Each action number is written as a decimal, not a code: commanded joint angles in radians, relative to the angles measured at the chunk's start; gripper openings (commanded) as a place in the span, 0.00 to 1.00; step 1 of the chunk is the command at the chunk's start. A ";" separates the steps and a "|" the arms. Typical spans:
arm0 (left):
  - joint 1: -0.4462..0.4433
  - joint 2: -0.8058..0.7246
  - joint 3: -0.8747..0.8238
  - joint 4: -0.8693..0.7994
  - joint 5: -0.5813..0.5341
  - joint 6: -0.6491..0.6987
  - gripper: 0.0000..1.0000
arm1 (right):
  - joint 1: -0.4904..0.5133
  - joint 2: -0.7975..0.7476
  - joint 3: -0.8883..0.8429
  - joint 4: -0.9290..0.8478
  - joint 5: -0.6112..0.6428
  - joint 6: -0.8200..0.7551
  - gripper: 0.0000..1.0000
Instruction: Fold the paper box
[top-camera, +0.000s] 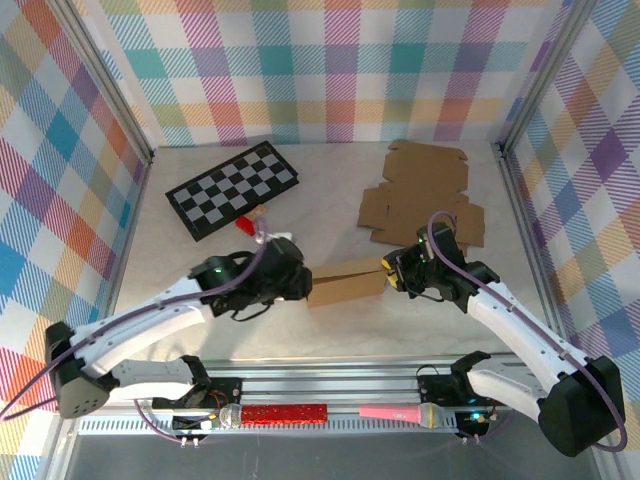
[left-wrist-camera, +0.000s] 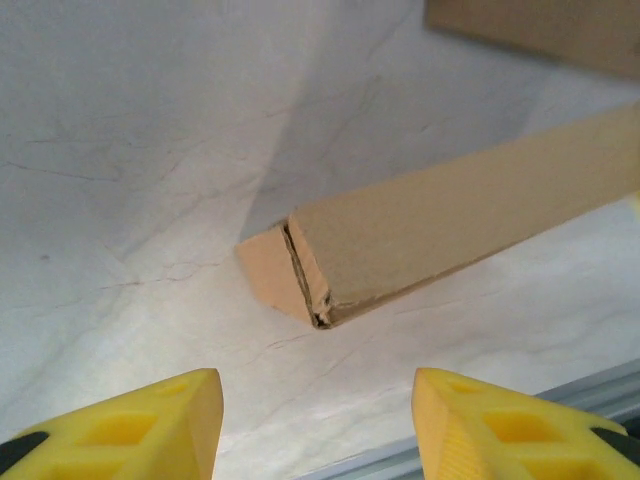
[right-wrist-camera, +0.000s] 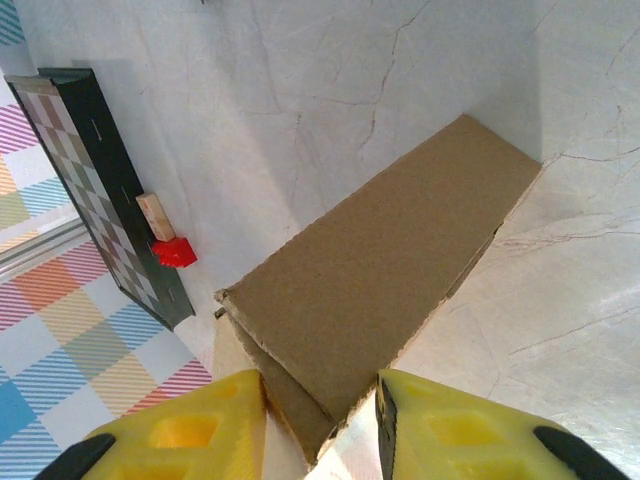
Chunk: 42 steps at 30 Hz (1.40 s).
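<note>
Tabletop (top-camera: 330, 190): checkerboard (top-camera: 232, 188) far left, flat cardboard sheet (top-camera: 425, 190) far right. Folded box (top-camera: 345, 285) lies near centre between the two arms. Its long axis runs left-right, with the right end angled slightly toward the far side. Right jaws part open around its right end. Left jaws apart, nothing between them, just short of its left end. Small red block (top-camera: 245, 222) at the checkerboard's near edge.

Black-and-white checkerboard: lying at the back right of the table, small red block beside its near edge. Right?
Not quite. The black-and-white checkerboard lies at the back left of the table, not the back right. The small red block is indeed beside its near edge. The top external view shows this; the back right holds a flat brown cardboard sheet.
</note>
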<state>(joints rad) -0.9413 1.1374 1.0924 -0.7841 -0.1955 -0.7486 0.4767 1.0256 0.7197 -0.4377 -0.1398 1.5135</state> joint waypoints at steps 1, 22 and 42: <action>0.089 -0.044 -0.053 0.092 0.159 -0.115 0.53 | -0.003 0.030 -0.021 -0.124 0.016 -0.023 0.33; 0.182 0.025 -0.299 0.338 0.334 -0.189 0.34 | -0.004 0.062 -0.012 -0.135 0.006 -0.031 0.31; 0.176 0.033 -0.300 0.285 0.320 -0.071 0.09 | -0.075 0.083 0.238 -0.366 -0.066 -0.046 0.66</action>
<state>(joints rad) -0.7670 1.1435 0.7975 -0.3717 0.1455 -0.8692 0.4328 1.1141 0.8940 -0.6926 -0.1787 1.4590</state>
